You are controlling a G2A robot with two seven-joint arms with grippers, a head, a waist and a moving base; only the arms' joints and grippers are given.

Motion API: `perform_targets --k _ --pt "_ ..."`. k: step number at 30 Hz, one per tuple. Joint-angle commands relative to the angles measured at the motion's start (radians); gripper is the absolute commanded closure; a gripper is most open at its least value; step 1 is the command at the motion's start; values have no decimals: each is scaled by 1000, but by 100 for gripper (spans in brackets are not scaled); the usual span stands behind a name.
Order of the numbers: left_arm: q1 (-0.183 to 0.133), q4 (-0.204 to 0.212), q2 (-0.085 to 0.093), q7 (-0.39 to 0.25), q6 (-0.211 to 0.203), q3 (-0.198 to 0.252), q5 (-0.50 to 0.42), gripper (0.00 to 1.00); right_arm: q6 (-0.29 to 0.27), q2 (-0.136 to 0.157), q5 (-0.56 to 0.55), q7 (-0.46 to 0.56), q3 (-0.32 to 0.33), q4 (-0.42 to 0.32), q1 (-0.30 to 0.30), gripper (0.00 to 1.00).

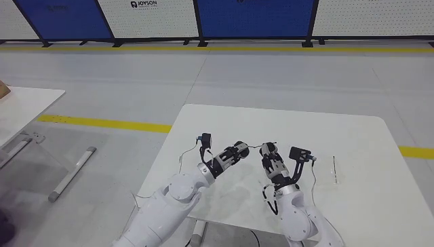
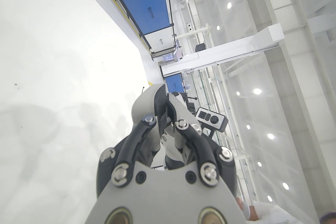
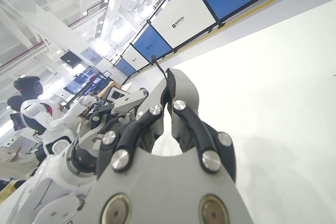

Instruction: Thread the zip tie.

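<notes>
standing by the near edge, i see the left end effector (image 2: 164, 96) with fingers pressed together, seemingly pinching one end of the zip tie (image 3: 158, 66), held above the tabletop (image 1: 352, 206) between both arms. the right end effector (image 3: 168, 83) is clamped on the strap, its head (image 3: 153, 58) poking past the fingertips. a spare tie (image 1: 333, 169) lies further right. my worry: the thin tail could bow or slip in the pinch and miss the head's small slot.

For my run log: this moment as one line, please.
right end effector: shut on black zip tie | left end effector: shut, facing right one | both above white table
</notes>
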Motion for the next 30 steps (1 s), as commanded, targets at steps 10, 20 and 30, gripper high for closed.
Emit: perform_targets --k 10,20,30 --pt "2 -4 -7 111 0 30 136 62 9 -4 -9 -9 -3 2 3 100" --pt "-3 2 -11 121 6 41 148 82 9 -7 -12 -19 -5 1 1 100" --pt "0 -2 -11 117 4 39 150 98 7 -9 -29 -16 -10 -1 -4 100"
